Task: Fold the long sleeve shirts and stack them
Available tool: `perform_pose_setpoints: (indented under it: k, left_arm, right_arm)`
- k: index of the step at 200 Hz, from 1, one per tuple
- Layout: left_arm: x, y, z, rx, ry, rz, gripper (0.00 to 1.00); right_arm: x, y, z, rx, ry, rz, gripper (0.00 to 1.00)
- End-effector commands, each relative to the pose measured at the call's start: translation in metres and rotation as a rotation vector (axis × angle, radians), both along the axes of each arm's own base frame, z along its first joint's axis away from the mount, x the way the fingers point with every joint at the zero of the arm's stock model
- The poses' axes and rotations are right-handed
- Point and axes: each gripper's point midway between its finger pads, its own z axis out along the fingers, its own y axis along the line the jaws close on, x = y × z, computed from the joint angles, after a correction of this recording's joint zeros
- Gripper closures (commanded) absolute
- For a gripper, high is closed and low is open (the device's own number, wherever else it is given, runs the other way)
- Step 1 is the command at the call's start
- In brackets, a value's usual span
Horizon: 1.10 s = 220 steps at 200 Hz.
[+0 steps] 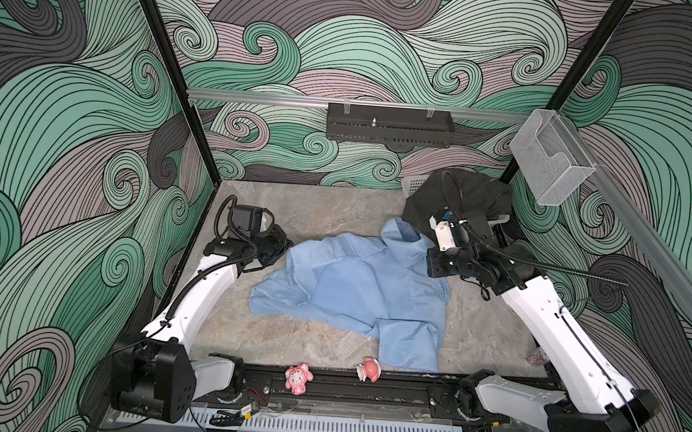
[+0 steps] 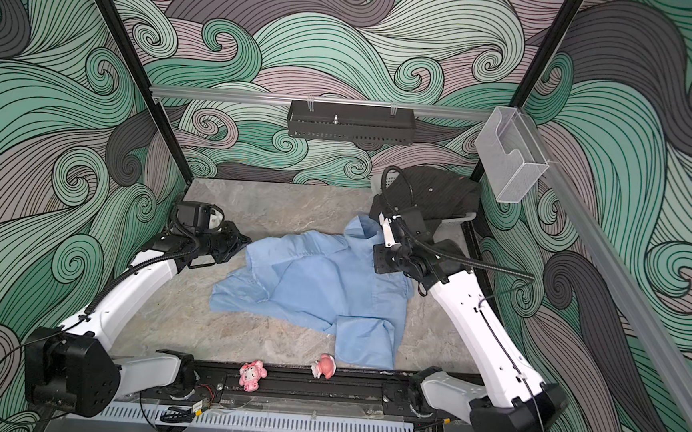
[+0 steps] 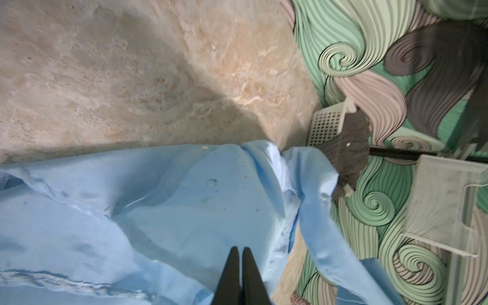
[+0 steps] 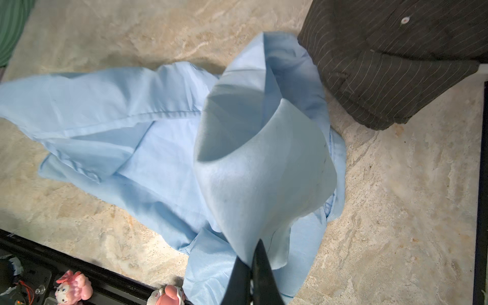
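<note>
- The light blue shirt (image 1: 355,292) lay crumpled in the middle of the table (image 1: 294,209), one part doubled over near the front rail and just beside a pink toy (image 1: 369,368)
- The dark pinstriped shirt (image 4: 390,66) sat heaped on a white basket (image 3: 327,126) in the far right corner, its hem just beside the blue cloth
- The right gripper (image 4: 250,253) was clamped on a raised flap of the light blue shirt, which curled up from the table towards the wrist camera
- The left gripper (image 3: 239,249) hovered over the shirt's left edge with its jaws nearly together and only a thin slit between them; whether any cloth was caught there could not be told
- The step looked like spreading the blue shirt flat before any fold
- Doing it well probably meant securing a firm hold on the left edge first, then drawing the two holds apart, low over the table, so the body went taut without bunching
- The raised flap was best carried away from the far corner, or the dark shirt might have been dragged off its basket
- The doubled part near the rail would still have needed opening out
</note>
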Motion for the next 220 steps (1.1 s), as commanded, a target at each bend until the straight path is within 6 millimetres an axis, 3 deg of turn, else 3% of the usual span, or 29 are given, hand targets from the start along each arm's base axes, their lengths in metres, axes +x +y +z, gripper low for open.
perform_pose_setpoints:
  k: [1, 17, 36, 65, 92, 118, 154, 220]
  left_arm:
    - [-0.019, 0.0, -0.038, 0.021, 0.153, -0.074, 0.82]
    - [-0.018, 0.002, -0.052, 0.02, 0.184, -0.06, 0.68]
    - [-0.021, 0.006, -0.054, 0.036, 0.18, -0.049, 0.49]
    - [-0.04, 0.009, -0.032, 0.049, 0.088, -0.062, 0.38]
    - [-0.073, 0.014, -0.008, 0.07, -0.02, -0.071, 0.28]
    - [-0.1, 0.005, 0.006, 0.006, -0.124, -0.065, 0.02]
    - [-0.114, -0.016, -0.014, -0.067, -0.096, -0.024, 0.02]
    - [-0.088, -0.046, -0.028, -0.033, -0.164, -0.072, 0.27]
  right_arm:
    - [-0.006, -0.002, -0.001, -0.015, 0.011, 0.017, 1.0]
    - [-0.008, -0.002, -0.007, -0.019, 0.028, 0.019, 1.0]
    - [-0.01, -0.001, -0.012, -0.016, 0.045, 0.023, 1.0]
    - [-0.01, -0.001, -0.018, -0.022, 0.058, 0.024, 1.0]
    - [-0.009, 0.0, -0.021, -0.024, 0.065, 0.028, 1.0]
    - [-0.008, 0.0, -0.022, -0.033, 0.065, 0.028, 1.0]
    - [-0.006, 0.0, -0.027, -0.038, 0.08, 0.023, 1.0]
    - [-0.008, 0.003, -0.036, -0.029, 0.105, 0.029, 1.0]
